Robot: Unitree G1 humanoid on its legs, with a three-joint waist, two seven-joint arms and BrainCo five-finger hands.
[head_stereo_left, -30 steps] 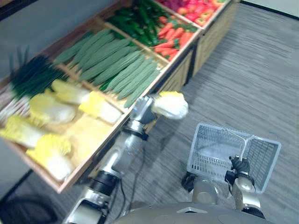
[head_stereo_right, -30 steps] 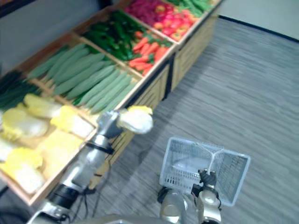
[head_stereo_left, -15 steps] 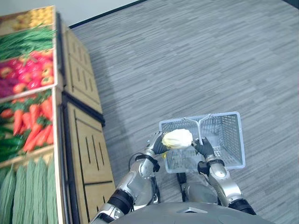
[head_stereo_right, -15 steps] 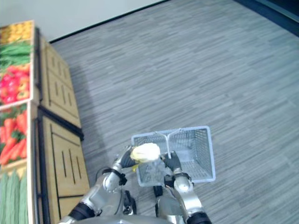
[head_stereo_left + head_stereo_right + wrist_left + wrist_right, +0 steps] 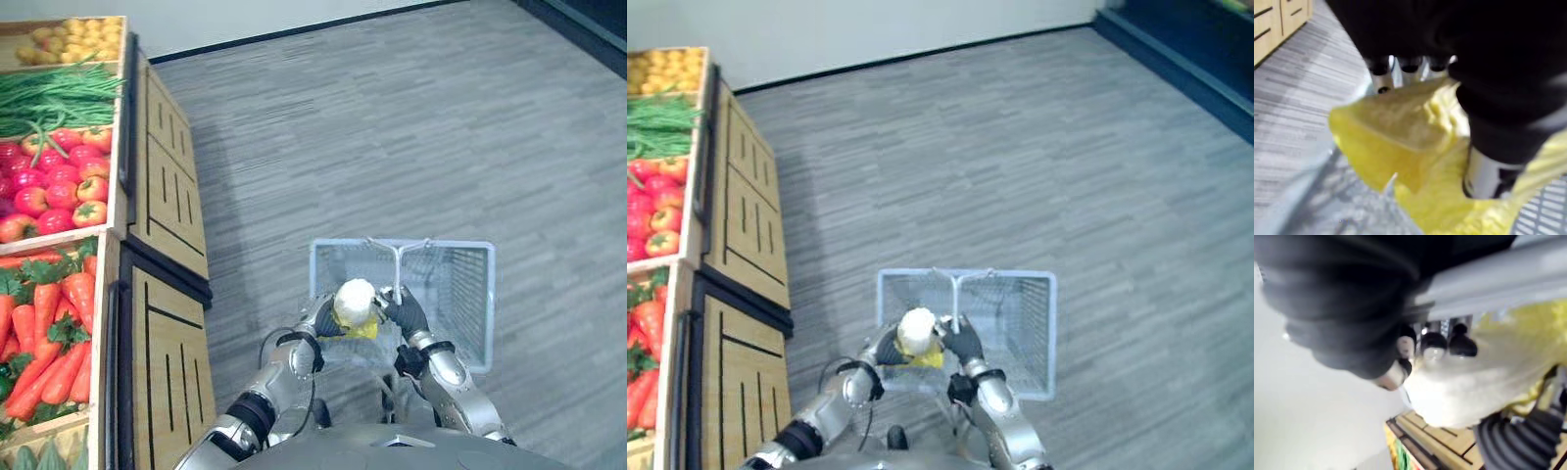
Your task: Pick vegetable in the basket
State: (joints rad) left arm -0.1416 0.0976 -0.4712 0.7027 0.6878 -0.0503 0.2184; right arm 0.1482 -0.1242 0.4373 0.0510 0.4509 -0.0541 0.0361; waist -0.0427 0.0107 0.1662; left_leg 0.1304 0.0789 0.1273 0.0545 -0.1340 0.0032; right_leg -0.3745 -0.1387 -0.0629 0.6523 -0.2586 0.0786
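While my left hand (image 5: 321, 320) hangs over the near-left corner of the basket (image 5: 457, 280), its fingers (image 5: 1380, 67) and thumb are opening round the cabbage (image 5: 355, 301). That's a hand letting go. The pale stem end is up and the yellow leaves spill out below my palm. The cabbage is still up in my opening hand, above the basket's rim, with grey mesh showing just past the leaves in my left wrist view. Over to my right hand (image 5: 405, 311), just beside the cabbage: it's closed round the basket's wire handle (image 5: 397, 262), carrying the basket over the grey floor (image 5: 411, 127). From that wrist, my dark fingertips (image 5: 1463, 346) sit right up against the cabbage's pale end, though I can't tell if they touch. Off to my left stands the wooden produce stand (image 5: 167, 196), carrots (image 5: 57, 315) nearest me, green beans (image 5: 59, 93) further along.
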